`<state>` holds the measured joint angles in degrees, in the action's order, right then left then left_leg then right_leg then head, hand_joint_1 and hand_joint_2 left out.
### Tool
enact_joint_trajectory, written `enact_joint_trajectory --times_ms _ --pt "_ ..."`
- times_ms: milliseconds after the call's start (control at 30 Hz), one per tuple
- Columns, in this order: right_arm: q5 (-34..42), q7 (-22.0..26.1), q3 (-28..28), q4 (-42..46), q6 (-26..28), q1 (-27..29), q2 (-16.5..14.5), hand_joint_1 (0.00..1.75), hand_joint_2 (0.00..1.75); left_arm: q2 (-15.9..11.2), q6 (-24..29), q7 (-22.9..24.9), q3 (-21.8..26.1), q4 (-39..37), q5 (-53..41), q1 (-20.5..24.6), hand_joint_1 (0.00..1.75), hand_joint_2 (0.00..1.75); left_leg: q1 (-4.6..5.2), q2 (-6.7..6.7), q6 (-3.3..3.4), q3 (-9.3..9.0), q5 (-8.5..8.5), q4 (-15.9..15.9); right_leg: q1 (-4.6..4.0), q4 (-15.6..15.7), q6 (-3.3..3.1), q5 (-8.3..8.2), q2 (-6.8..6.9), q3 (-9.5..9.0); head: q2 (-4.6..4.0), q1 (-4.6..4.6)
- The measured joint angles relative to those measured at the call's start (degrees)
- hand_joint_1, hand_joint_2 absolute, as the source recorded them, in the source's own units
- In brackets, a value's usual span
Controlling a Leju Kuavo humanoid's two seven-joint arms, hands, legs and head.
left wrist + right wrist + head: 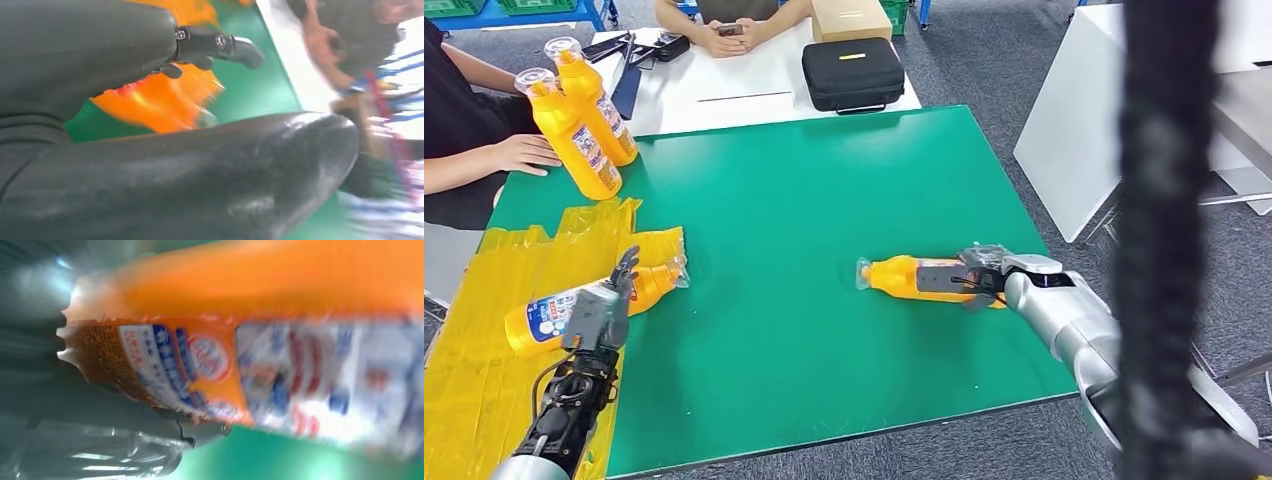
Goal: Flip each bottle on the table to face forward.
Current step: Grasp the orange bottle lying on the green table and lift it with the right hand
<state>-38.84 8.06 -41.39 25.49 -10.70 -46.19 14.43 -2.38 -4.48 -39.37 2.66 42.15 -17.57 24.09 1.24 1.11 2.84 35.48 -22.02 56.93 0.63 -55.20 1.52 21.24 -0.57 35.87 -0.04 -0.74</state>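
right hand (984, 278): my fingers (947, 279) are wrapped over the body of the orange bottle on the right (914, 277), which lies on its side on the green tabletop (804, 200), cap pointing to my left. Gripped near its base end, I judge, so I can lift it and carry it to the left.
right bottle look: orange plastic, clear film at the cap end. In the right wrist view the label (210, 360) is blue, white and red print with a round logo; the text is too blurred to read.
left hand (604, 310): hovers over the orange bottle on the left (584, 305), which lies on the yellow plastic sheet (484, 350) at my left edge of the tabletop. Left wrist view shows the thumb (200, 180) and the darker fingers (220, 45) in front of the blurred orange body, well above it, so probably released.
left bottle look: orange, blue-and-white label facing up, cap end toward the table's middle.
standing bottles (579, 120): two upright at the far left corner, labels showing, clear caps on. I'd read those as already handled.
person: a hand (524, 153) rests on the tabletop just beside the standing pair.
remaining: by my estimate, the right bottle still needs carrying over to the left.
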Motion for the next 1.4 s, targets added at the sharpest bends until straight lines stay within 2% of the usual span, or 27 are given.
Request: enact_joint_trajectory --times_ms 67,133,233,367,500,733,900,1000,1167,1400 --pt "6.4 3.7 3.6 2.1 -0.4 1.4 -0.8 1.75 1.75 0.5 -6.0 1.4 0.7 5.5 8.6 -2.1 0.0 0.0 0.0 -0.15 0.0 0.07 0.0 0.0 0.0 0.0 -0.05 -0.07 -0.14 0.1 0.0 -0.02" --pt "11.7 5.9 7.4 5.3 -1.0 3.1 -2.1 1.75 1.75 1.2 -9.1 2.6 1.2 11.9 15.7 -4.3 0.0 0.0 0.0 -0.26 -0.01 0.21 0.01 0.0 0.0 0.0 -0.09 -0.11 -0.21 0.27 0.0 -0.04" --pt "15.6 6.4 11.7 9.7 -0.5 4.9 -4.8 1.75 1.75 2.6 -9.0 3.4 1.5 21.3 20.7 -7.6 0.0 0.0 -0.03 -0.27 -0.01 0.44 0.05 0.0 -0.01 0.0 -0.11 -0.11 -0.21 0.51 0.0 -0.05" --pt "18.2 6.7 15.0 12.5 0.5 5.1 -9.4 1.75 1.75 4.7 -7.4 3.9 0.8 30.4 21.8 -10.9 0.0 0.0 -0.07 -0.21 -0.02 0.65 0.06 0.0 -0.04 0.0 -0.14 -0.09 -0.19 0.7 0.0 -0.03" --pt "19.0 6.9 16.1 12.8 0.9 4.8 -13.0 1.75 1.75 6.2 -6.9 4.2 -0.3 34.2 22.4 -12.0 0.0 1.75 -0.06 -0.21 -0.02 0.76 0.06 0.0 -0.02 0.0 -0.14 -0.09 -0.19 0.8 0.0 -0.03" --pt "19.4 6.0 16.4 11.7 3.5 3.2 -18.3 1.75 1.75 7.6 -7.9 5.4 -1.0 35.5 24.6 -12.1 0.0 1.75 -0.05 -0.23 0.01 0.91 0.08 0.0 -0.01 0.0 -0.12 -0.11 -0.2 0.91 0.0 -0.01" --pt "18.3 4.3 16.0 7.7 9.4 2.3 -27.4 1.75 1.75 9.7 -7.6 5.8 -2.9 33.8 25.7 -11.4 0.0 1.75 -0.07 -0.5 -0.01 0.96 0.07 0.0 -0.03 0.0 -0.15 -0.12 -0.35 1.11 0.0 -0.03" --pt "19.6 3.8 14.8 6.4 10.9 2.2 -31.1 1.75 1.75 10.6 -6.0 5.7 -3.6 33.0 25.0 -11.5 0.0 1.75 -0.14 -0.38 -0.02 1.01 0.08 0.0 -0.08 0.0 -0.18 -0.09 -0.33 1.13 0.0 -0.02" --pt "23.9 2.6 11.4 5.4 11.7 1.3 -33.5 1.75 1.75 11.1 -4.9 5.7 -4.0 32.6 24.6 -11.5 0.0 1.75 -0.14 -0.36 -0.02 1.08 0.08 0.0 -0.06 0.0 -0.18 -0.09 -0.34 1.17 0.0 0.0" --pt "28.4 1.3 6.9 4.6 13.2 -0.3 -34.5 1.75 1.75 11.2 -5.0 6.4 -4.5 32.5 24.7 -11.5 0.0 1.75 -0.09 -0.27 -0.01 1.1 0.08 0.0 -0.02 0.0 -0.16 -0.11 -0.32 1.15 0.0 0.0"
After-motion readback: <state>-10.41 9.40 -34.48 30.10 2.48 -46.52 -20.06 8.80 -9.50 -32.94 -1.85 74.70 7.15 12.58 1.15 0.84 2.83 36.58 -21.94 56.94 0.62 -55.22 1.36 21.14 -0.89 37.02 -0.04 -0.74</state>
